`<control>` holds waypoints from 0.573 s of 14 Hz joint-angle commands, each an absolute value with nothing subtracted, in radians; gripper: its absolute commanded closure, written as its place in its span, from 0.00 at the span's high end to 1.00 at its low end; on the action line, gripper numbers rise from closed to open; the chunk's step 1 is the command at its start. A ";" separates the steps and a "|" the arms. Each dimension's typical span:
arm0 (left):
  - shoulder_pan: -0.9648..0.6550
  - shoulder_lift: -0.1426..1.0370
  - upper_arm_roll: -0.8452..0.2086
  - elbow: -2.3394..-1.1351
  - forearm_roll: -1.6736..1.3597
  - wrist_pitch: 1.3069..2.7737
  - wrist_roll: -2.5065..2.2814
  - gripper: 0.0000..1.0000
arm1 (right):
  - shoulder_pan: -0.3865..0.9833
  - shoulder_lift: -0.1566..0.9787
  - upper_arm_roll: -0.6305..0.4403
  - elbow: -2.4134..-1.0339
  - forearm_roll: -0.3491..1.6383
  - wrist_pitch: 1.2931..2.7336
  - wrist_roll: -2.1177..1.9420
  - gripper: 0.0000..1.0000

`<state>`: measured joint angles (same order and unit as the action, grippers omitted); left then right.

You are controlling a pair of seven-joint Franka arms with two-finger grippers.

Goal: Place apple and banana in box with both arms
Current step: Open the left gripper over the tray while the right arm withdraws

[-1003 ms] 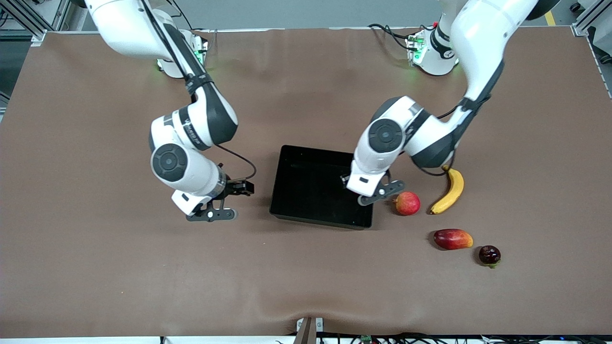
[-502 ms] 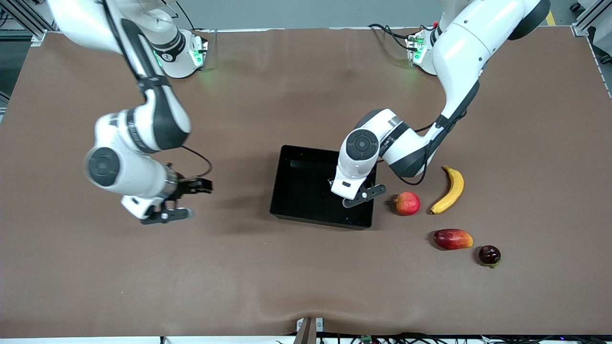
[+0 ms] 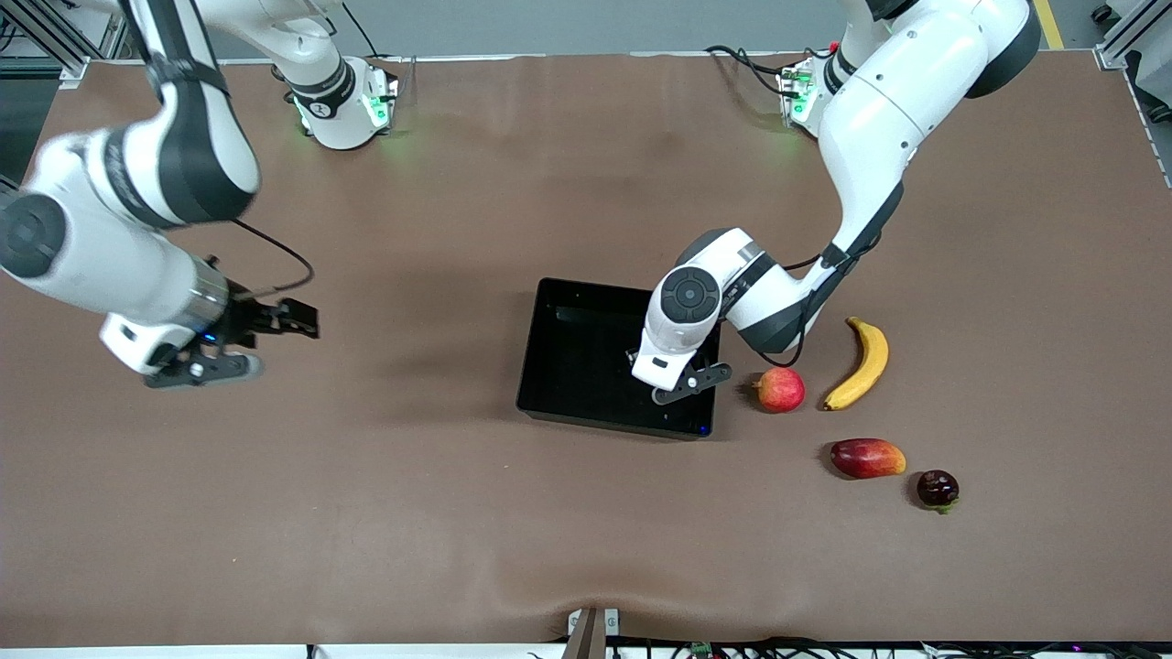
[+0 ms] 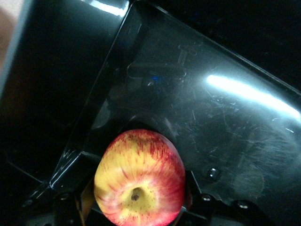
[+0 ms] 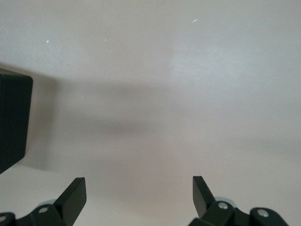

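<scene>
The apple sits gripped in the left gripper's jaws, hanging over the box at the corner toward the left arm's end; from the front the wrist hides it. The banana lies on the brown surface beside the box, with a pinkish-red round fruit between them, which looks just clear of the box wall. The right gripper hangs with jaws spread wide, holding nothing, above bare surface toward the right arm's end
</scene>
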<state>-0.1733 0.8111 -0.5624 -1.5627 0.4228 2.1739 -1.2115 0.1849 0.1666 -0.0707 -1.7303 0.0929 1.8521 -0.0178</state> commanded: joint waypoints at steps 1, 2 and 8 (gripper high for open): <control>-0.181 0.822 -0.552 -1.540 0.451 2.181 -1.232 0.99 | 0.121 0.071 -0.057 -1.734 0.072 1.810 -0.018 1.00; -0.178 0.819 -0.552 -1.540 0.451 2.180 -1.221 1.00 | 0.100 0.057 -0.054 -1.726 0.072 1.795 -0.018 1.00; -0.111 0.749 -0.554 -1.445 0.454 2.158 -1.169 1.00 | -0.034 -0.043 -0.026 -1.658 0.071 1.614 -0.009 1.00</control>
